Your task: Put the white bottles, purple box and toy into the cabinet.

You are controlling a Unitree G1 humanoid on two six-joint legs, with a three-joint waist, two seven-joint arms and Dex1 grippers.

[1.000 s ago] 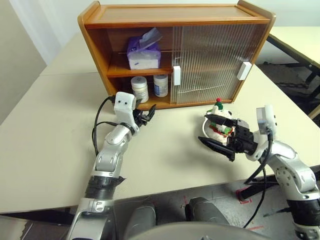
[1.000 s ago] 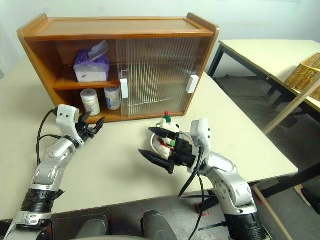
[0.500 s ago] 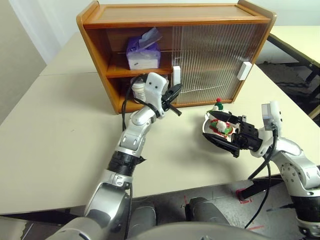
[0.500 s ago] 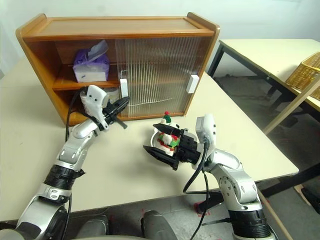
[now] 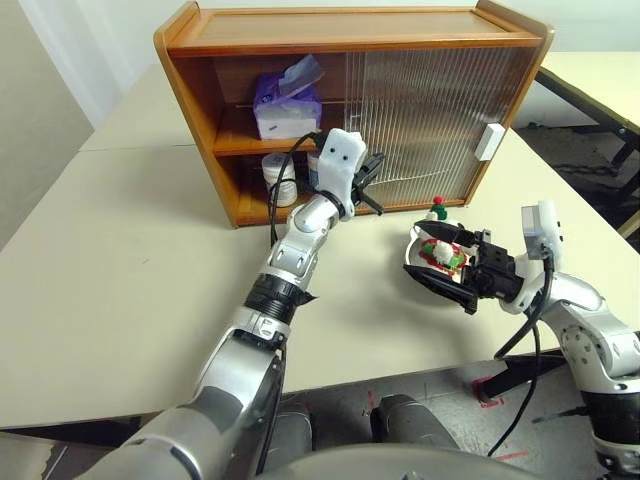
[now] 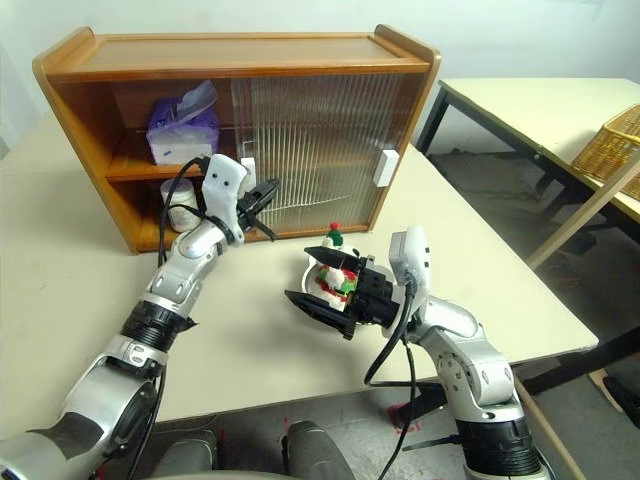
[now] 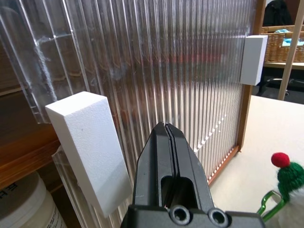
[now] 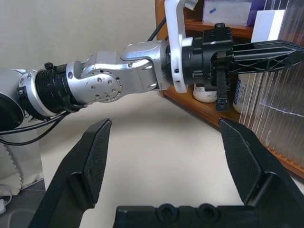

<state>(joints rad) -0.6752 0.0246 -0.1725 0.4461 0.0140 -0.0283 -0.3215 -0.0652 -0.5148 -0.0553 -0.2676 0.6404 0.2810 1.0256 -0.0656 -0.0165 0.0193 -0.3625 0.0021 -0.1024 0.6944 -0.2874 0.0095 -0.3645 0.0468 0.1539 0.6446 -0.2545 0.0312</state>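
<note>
The cabinet stands at the back of the table with its left half open. Inside, the purple box lies on the upper shelf. A white bottle stands on the lower shelf, and a second white bottle beside it is partly hidden by my left arm. My left gripper is shut with its tip at the ribbed sliding door, right beside the door's white handle. The toy sits in a pale bowl on the table. My right gripper hovers open over it, nothing between its fingers.
A second white handle sits at the door's right end. Another table stands to the right with a wicker basket on it. The table's front edge runs close below both arms.
My left arm swung right and up, from in front of the open shelves to the door handle, and its fingers closed. The right gripper stayed where it was, still open.
</note>
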